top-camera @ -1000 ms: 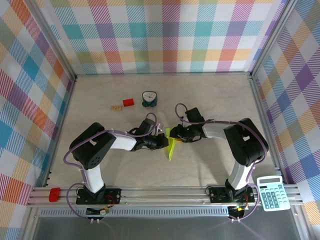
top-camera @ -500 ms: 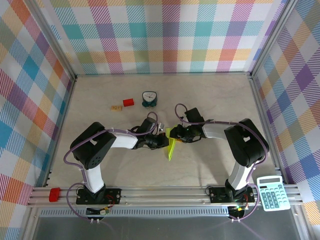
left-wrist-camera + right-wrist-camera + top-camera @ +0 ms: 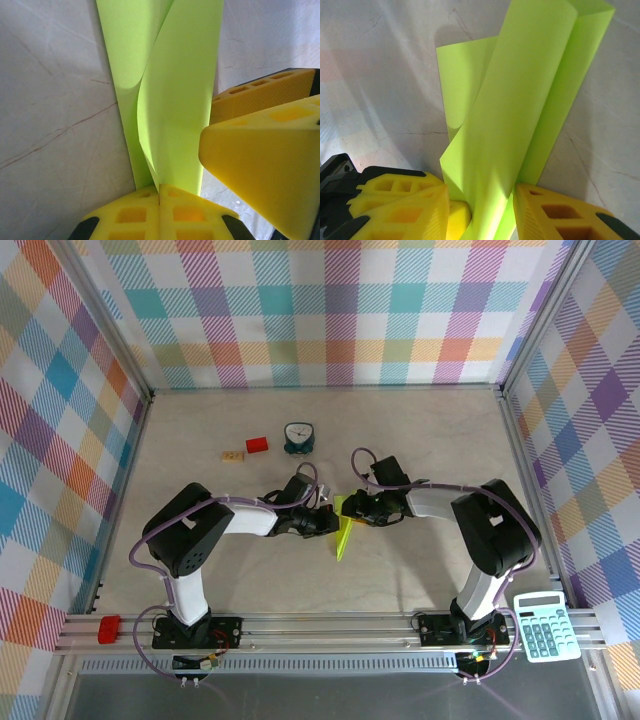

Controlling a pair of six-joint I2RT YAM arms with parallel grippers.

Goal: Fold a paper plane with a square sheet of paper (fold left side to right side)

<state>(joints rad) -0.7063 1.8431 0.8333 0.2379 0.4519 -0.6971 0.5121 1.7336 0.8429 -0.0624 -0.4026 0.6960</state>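
Observation:
The lime yellow-green sheet of paper (image 3: 343,532) lies mid-table, creased into a slim pointed paper plane shape, with its tip towards the near edge. My left gripper (image 3: 327,523) comes at it from the left and is shut on the edge of one raised flap (image 3: 175,95); its fingertips (image 3: 145,200) meet on the paper. From the right, my right gripper (image 3: 352,510) straddles the same upright flap (image 3: 520,110) with its jaws apart. Its fingers (image 3: 560,215) stand either side of the paper without pinching it. The right gripper's yellow fingers (image 3: 260,160) show close by in the left wrist view.
A teal clock (image 3: 298,437), a small red block (image 3: 257,445) and a tan piece (image 3: 234,454) sit at the back of the table. A calculator (image 3: 541,625) rests on the front rail at the right, a red clamp (image 3: 109,628) at the left. Plaid walls enclose three sides.

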